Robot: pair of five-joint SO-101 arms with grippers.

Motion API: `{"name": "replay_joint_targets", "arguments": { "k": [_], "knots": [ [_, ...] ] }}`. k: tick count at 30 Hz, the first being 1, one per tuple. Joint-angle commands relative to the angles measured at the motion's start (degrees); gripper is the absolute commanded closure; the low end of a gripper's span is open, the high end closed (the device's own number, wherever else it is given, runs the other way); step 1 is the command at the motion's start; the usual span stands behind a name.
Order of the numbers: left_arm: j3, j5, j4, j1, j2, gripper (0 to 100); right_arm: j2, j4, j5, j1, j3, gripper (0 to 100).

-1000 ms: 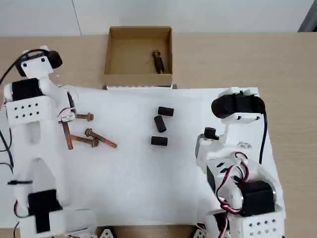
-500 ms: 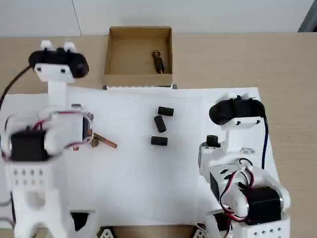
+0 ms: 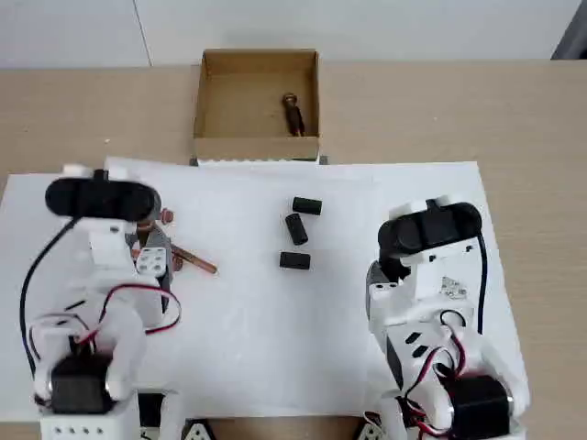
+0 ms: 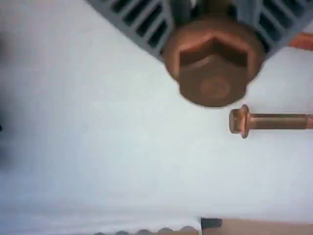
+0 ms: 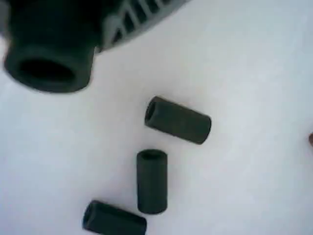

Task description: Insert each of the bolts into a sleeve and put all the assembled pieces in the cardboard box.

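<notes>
My left gripper (image 4: 211,22) is shut on a copper bolt (image 4: 213,68), which I see head-on between the grey ribbed fingers (image 4: 132,19). In the high view this gripper (image 3: 151,259) hangs over the left of the white sheet. Another bolt (image 4: 269,121) lies flat just beside it (image 3: 194,262). My right gripper (image 5: 66,34) is shut on a black sleeve (image 5: 49,61), its open bore facing the camera. Three loose sleeves (image 3: 307,205), (image 3: 295,228), (image 3: 294,260) lie mid-sheet, to the left of the right arm (image 3: 429,229). The cardboard box (image 3: 206,101) at the back holds one assembled piece (image 3: 292,112).
A white paper sheet (image 3: 257,348) covers the working area of the wooden table (image 3: 459,101). A further bolt head (image 3: 166,217) peeks out beside the left arm's camera housing (image 3: 101,197). Both arm bases stand at the near edge.
The left arm has swung from the far left edge in over the bolts and drawn back toward the near edge. The right arm has shifted slightly nearer.
</notes>
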Motion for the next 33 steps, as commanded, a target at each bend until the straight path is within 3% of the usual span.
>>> {"name": "replay_joint_targets", "arguments": {
  "k": [1, 7, 17, 21, 28, 33],
  "knots": [
    [4.97, -0.18, -5.45, 0.44, -6.15, 99, -2.24, -5.67, 0.79, -0.13, 3.08, 99.5],
    [13.76, 2.90, -10.64, 0.44, -12.84, 99, -2.95, -13.05, 0.88, -0.66, 10.55, 99.5],
    [25.89, 11.69, -20.31, 2.99, -23.38, 99, -3.03, -26.95, 0.97, -12.26, 21.36, 99.5],
    [30.46, 14.33, -22.86, 5.98, -28.22, 99, -3.03, -33.01, 4.57, -17.63, 26.11, 99.5],
    [33.45, 28.57, -29.10, 10.29, -28.31, 99, -3.03, -40.75, 5.45, -24.40, 30.33, 99.5],
    [33.36, 34.29, -32.26, 12.57, -28.31, 99, -3.03, -40.92, 5.45, -29.85, 31.74, 99.5]
  ]
}}
